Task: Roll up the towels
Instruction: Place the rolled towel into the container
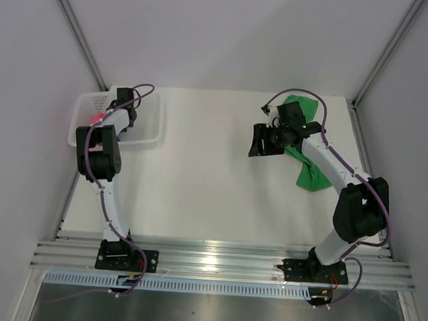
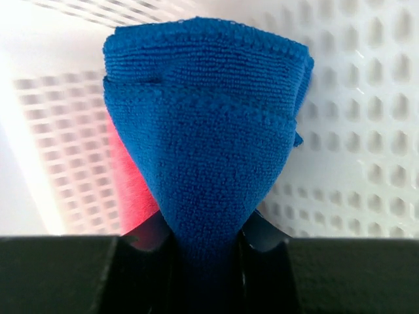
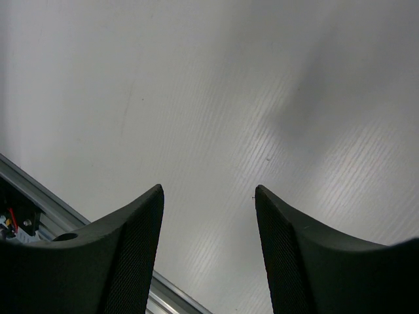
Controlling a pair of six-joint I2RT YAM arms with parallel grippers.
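Blue towel (image 2: 209, 150): it is sitting inside the basket (image 2: 353, 131), folded in thick layers. Its lower part is being squeezed into a narrow bunch.
Pink towel (image 2: 131, 190): it is lying just behind the blue one, in the same basket, and seems to be touching it on one side.
Green towel (image 1: 311, 175): it is lying crumpled on the table (image 1: 198, 188), at the far right, partly under the right arm. It is not looking rolled.
Left gripper (image 2: 204, 243): it is pinching the blue towel, with both fingers pressing into the cloth.
Right gripper (image 3: 208, 216): it is hovering over bare table near the green towel, jaws spread and holding nothing.
Step in hand: I judge that the left arm is letting go of the blue towel in the basket.
Doing it well: lifting the emptied gripper straight up should clear the basket wall. The pink towel may be dragged along, so rising slowly is safer.
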